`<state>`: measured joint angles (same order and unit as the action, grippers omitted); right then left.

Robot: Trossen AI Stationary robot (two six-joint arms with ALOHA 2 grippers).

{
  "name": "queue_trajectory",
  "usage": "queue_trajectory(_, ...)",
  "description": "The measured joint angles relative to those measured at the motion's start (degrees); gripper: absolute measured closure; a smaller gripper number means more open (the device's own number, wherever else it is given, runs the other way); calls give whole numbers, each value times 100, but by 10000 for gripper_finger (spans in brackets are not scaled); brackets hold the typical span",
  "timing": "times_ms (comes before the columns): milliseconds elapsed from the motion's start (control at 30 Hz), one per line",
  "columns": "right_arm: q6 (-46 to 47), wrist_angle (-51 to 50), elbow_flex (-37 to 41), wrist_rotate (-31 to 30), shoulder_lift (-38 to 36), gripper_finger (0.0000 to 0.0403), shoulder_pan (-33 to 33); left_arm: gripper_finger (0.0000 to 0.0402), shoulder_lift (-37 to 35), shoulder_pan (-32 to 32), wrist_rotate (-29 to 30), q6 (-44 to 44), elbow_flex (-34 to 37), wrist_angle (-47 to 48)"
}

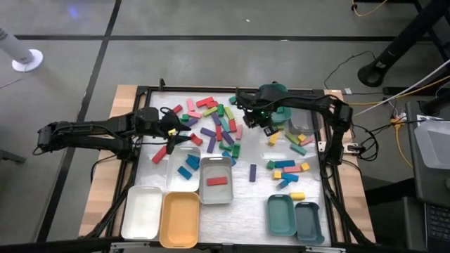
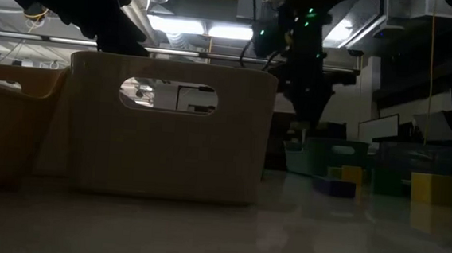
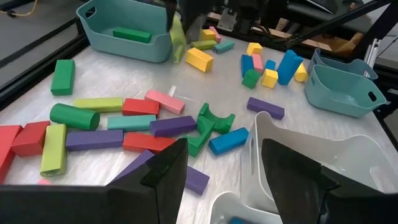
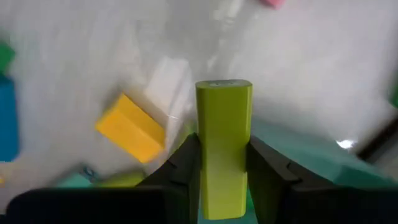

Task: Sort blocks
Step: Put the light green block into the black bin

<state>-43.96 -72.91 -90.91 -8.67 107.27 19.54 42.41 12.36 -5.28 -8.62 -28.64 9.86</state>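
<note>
Many coloured blocks (image 1: 218, 130) lie scattered over the middle of the pale table top (image 1: 246, 190). My right gripper (image 1: 261, 124) hangs over the far middle, next to a teal bin (image 1: 273, 91), shut on a lime block (image 4: 224, 134). The left wrist view also shows that lime block (image 3: 178, 38), beside the teal bin (image 3: 124, 34). My left gripper (image 3: 224, 180) stands open at the left of the pile (image 1: 174, 128), above the table, with nothing between its fingers. My right gripper pinches the lime block by its two long sides (image 4: 224, 186) between its two fingers (image 4: 184, 169), from above, pointing down. The block runs along the fingers and sticks out past their tips. It hangs upright, lifted clear of the table.
A clear tray with blue blocks (image 1: 184, 165) and a grey tray holding a red block (image 1: 216, 180) sit at the near middle. White (image 1: 143, 212) and orange (image 1: 180, 219) trays stand near left, two teal trays (image 1: 294, 216) near right. A yellow block (image 4: 130, 127) lies below the right gripper.
</note>
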Motion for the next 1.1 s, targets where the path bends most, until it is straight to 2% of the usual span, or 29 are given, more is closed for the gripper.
queue_trajectory(233, 324, -326, -7, -437, -838, 300, 2, 208, 0, 0, 0, 0, 0, -1)
queue_trajectory(367, 816, -695, -7, -574, -1280, 299, 232, 208, 0, 0, 0, 0, 0, -1)
queue_trajectory(467, 1236, -844, 93, -312, -1522, 298, 701, 208, 0, 0, 0, 2, 0, -5)
queue_trajectory(633, 1350, -810, 783, 155, -1892, 298, 1771, 208, 0, 0, 2, 2, 0, -16)
queue_trajectory(900, 1184, -386, 1767, 162, -2040, 297, 3326, 208, 0, 0, 2, 2, 0, -26)
queue_trajectory(1100, 1512, 267, 1940, 162, -2040, 294, 3827, 208, 0, 0, 2, 2, 0, -25)
